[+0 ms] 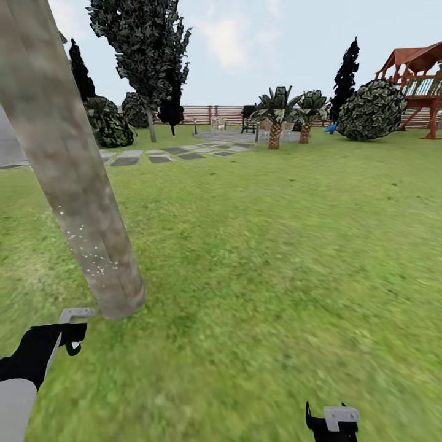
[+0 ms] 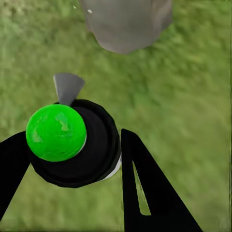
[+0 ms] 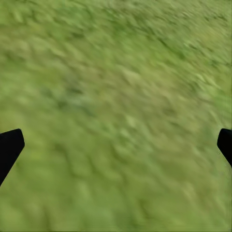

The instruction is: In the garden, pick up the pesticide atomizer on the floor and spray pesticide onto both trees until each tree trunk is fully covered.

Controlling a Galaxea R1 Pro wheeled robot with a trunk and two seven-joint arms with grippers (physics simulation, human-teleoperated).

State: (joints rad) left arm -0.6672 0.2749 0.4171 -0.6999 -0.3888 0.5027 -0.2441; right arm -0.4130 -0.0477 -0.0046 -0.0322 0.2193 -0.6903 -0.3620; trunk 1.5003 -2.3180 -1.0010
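One atomizer (image 2: pixel 72 145) (gripped), one trunk (image 1: pixel 73 184).

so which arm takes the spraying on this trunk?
Left. Its gripper already holds the atomizer, nozzle toward the tree trunk close ahead, which shows white specks. The right gripper is open over bare lawn, away from the trunk.
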